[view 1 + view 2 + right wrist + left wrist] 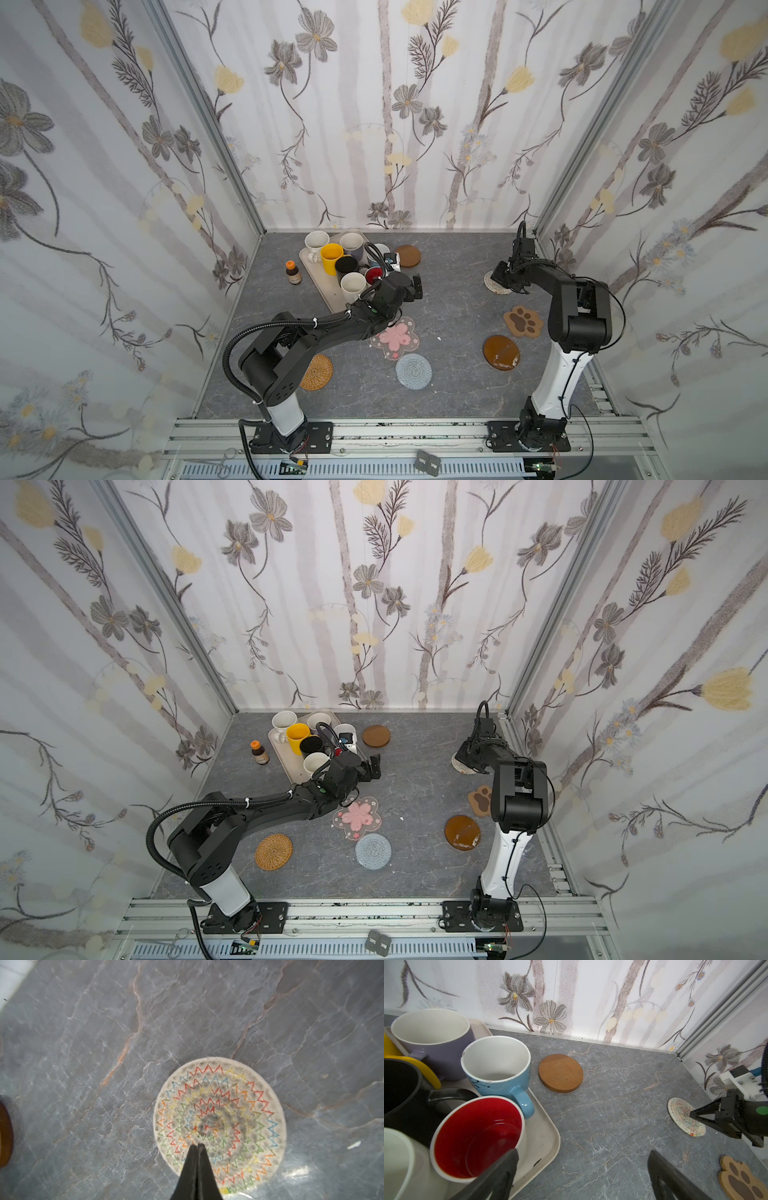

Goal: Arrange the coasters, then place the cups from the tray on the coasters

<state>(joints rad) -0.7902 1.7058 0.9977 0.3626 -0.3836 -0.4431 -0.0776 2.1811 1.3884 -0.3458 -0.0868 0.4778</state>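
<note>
Right fingers (190,1169) are pressed together, tips over the cream woven coaster (220,1105), mid-right in both top views; our left fingers (500,1172) stand wide beside the tray (542,1132), upper left of the tabletop (449,374). We judge arranging barely begun: all seven cups (331,257) sit in the tray, coasters (395,338) scattered bare.

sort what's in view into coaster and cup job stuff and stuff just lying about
For the job:
beige tray
mugs: white, second white, yellow, black, lavender, light blue, red-lined
coasters: wood disc, cream woven, paw, amber disc, pink blossom, grey-blue crochet, tan rattan

Lying about:
orange-capped brown bottle
small black blocks on the front rail
</note>
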